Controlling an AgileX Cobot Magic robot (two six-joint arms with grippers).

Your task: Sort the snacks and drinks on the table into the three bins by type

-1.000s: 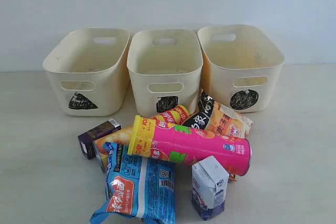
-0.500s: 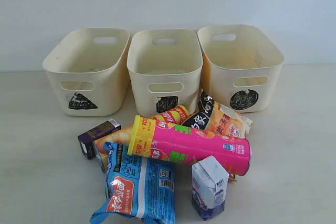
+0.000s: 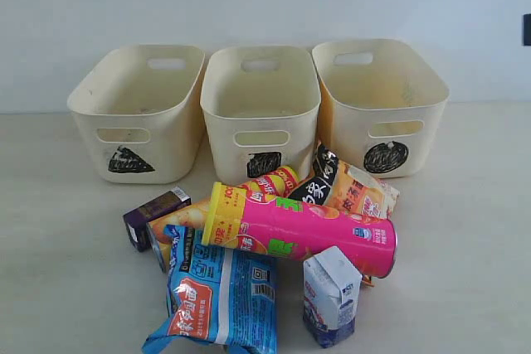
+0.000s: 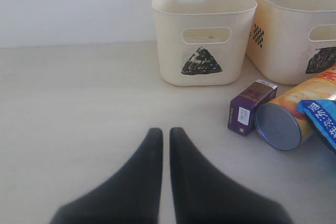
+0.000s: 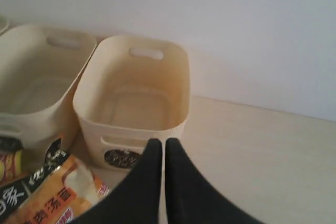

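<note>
Purple carton [image 4: 251, 106] near left hand [image 4: 165, 131], not touching, hand closed

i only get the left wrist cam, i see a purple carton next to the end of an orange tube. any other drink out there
Observer: Yes. In the exterior view a white-and-blue carton stands upright at the front, right of the blue bag.
Operator: anything stacked
Observer: A pink tube lies across the orange tube.
Operator: and the other hand
Observer: The right hand is shut and empty, pointing at the round-label bin.
</note>
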